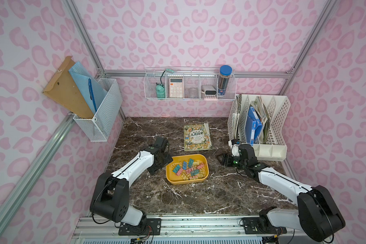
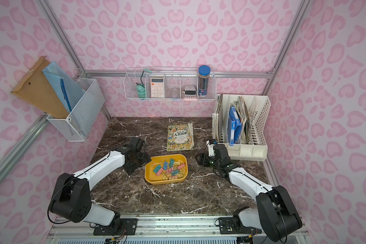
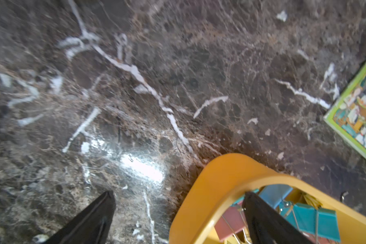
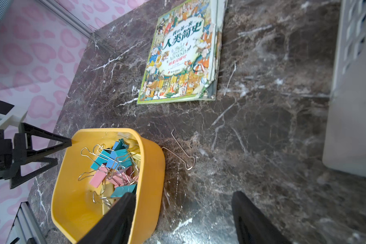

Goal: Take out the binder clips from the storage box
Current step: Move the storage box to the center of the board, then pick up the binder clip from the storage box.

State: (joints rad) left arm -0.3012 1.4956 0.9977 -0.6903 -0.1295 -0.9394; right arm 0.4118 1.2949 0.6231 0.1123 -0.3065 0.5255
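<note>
The yellow storage box (image 1: 173, 177) (image 2: 153, 178) sits mid-table in both top views. Several pastel binder clips (image 1: 188, 168) (image 2: 170, 168) lie tangled inside it in pink, teal and blue. My left gripper (image 1: 163, 163) (image 3: 179, 194) is open and straddles the box's left rim (image 3: 220, 175): one finger over the clips (image 3: 309, 219), the other over bare table. My right gripper (image 1: 222, 159) (image 4: 184, 194) is open and hovers to the right of the box (image 4: 152, 179), holding nothing. The clips (image 4: 114, 160) show in the right wrist view too.
A loose wire clip handle (image 4: 182, 152) lies on the marble just right of the box. A picture book (image 1: 197, 137) (image 4: 182, 52) lies behind it. The white file organizer (image 1: 270, 126) stands at the back right, close behind the right gripper. Wire baskets (image 1: 189, 86) hang on the walls.
</note>
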